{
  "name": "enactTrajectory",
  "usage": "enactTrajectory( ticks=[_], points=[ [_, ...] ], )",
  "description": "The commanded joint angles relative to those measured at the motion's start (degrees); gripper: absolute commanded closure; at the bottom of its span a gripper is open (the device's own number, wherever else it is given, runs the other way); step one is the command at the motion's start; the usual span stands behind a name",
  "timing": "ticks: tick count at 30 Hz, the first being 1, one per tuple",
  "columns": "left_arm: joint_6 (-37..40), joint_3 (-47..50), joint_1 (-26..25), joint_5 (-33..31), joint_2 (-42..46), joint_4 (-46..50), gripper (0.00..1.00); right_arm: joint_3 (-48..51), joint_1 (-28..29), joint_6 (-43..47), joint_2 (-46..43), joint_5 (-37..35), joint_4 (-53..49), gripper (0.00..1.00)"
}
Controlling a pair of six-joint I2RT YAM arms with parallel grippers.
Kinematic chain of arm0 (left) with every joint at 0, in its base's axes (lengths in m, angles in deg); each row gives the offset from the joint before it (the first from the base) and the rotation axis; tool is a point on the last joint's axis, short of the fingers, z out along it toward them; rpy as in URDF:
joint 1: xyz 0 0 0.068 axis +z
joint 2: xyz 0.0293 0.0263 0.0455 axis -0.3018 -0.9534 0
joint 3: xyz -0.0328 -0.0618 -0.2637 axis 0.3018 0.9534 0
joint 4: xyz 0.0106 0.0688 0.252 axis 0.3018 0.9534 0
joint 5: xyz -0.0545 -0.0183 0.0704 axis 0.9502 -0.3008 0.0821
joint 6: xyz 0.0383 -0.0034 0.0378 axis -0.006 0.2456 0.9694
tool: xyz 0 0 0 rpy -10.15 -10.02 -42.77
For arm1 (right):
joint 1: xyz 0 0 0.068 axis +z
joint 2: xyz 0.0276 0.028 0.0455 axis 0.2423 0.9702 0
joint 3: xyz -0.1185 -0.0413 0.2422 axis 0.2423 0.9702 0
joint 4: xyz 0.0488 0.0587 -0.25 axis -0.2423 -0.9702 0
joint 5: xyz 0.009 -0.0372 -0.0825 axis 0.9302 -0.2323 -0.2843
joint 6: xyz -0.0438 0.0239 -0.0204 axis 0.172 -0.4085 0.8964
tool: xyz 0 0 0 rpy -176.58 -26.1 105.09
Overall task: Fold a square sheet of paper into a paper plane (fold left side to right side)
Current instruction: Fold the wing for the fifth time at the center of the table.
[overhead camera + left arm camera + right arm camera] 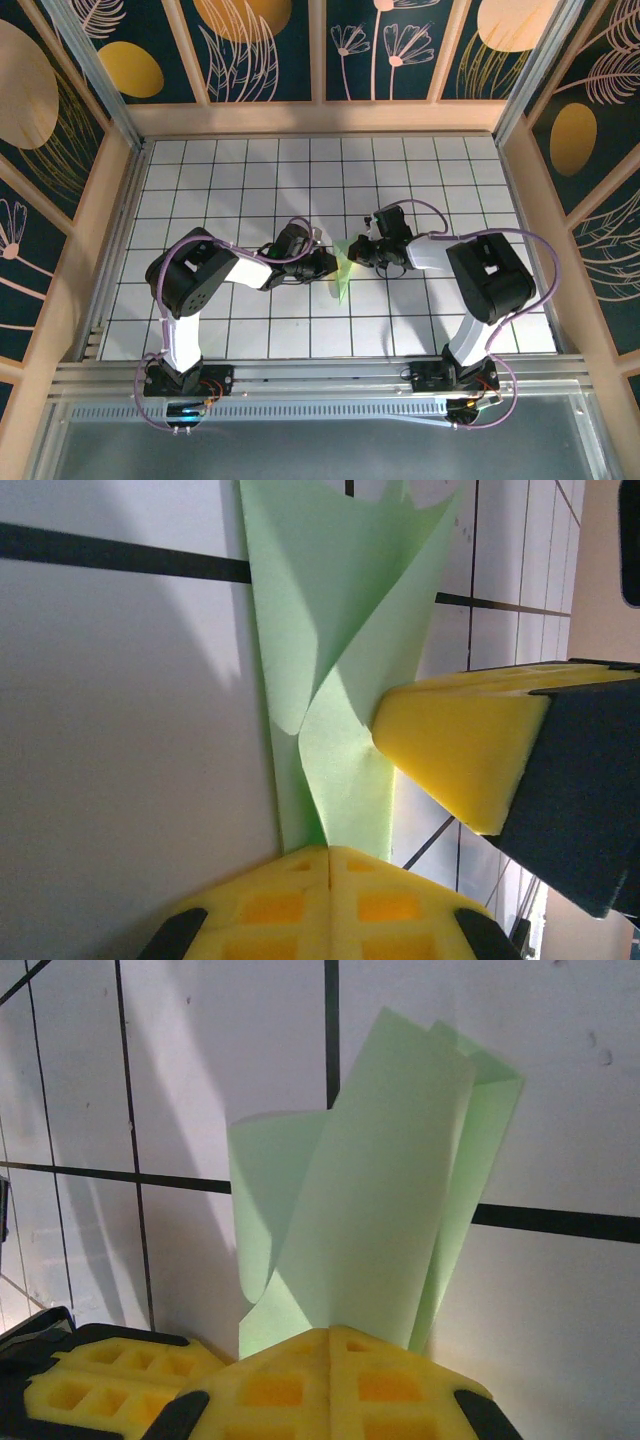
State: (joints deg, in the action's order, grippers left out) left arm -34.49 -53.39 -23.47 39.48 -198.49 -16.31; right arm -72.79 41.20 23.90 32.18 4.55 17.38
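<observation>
Pinching paper (330, 630) edges, L tool (328, 858), R tool (330, 1336)

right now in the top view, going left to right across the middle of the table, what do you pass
left arm's elbow → left gripper → green paper → right gripper → right arm's elbow

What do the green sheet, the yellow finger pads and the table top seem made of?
Green sheet: thin matte paper, most likely; it curls and holds sharp creases.
Yellow pads: soft foam or rubber by the look, matte, with moulded square recesses.
Table top: smooth white with dark grid lines; tile or print, can't tell.
</observation>
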Motion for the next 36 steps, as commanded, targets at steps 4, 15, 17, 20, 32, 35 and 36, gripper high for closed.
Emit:
enactTrajectory(
  ticks=[4,15,17,20,32,35,36],
  points=[
    [1.49,1.25,0.52,-8.64,-3.45,9.77,1.0,-0.25,0.08,0.98,2.28,-1.89,-2.24,1.0],
    [1.14,1.0,0.54,-7.39,2.7,7.9,0.87,3.16,-0.77,1.59,3.23,-3.57,-2.82,1.0],
    [2.03,-0.23,0.63,-7.95,5.08,10.18,0.81,3.56,-0.74,1.68,3.56,-3.2,-2.18,1.0],
    [3.63,-1.84,0.61,-9.26,8.77,14.21,0.76,4.02,-0.78,1.7,3.75,-3.01,-1.49,1.0],
    [4.46,-1.76,-1.41,-1.76,17.75,18.17,0.95,4.39,-0.74,1.62,4.42,-3.0,-0.54,1.0],
    [4.38,-3.09,-3.01,0.2,16.18,18.02,0.95,4.4,-0.72,1.45,4.53,-2.82,-0.4,1.0],
    [4.44,-3.65,-3.39,0.76,15.31,18.04,0.95,4.4,-0.77,1.42,4.51,-2.82,-0.39,1.0]
  ],
)
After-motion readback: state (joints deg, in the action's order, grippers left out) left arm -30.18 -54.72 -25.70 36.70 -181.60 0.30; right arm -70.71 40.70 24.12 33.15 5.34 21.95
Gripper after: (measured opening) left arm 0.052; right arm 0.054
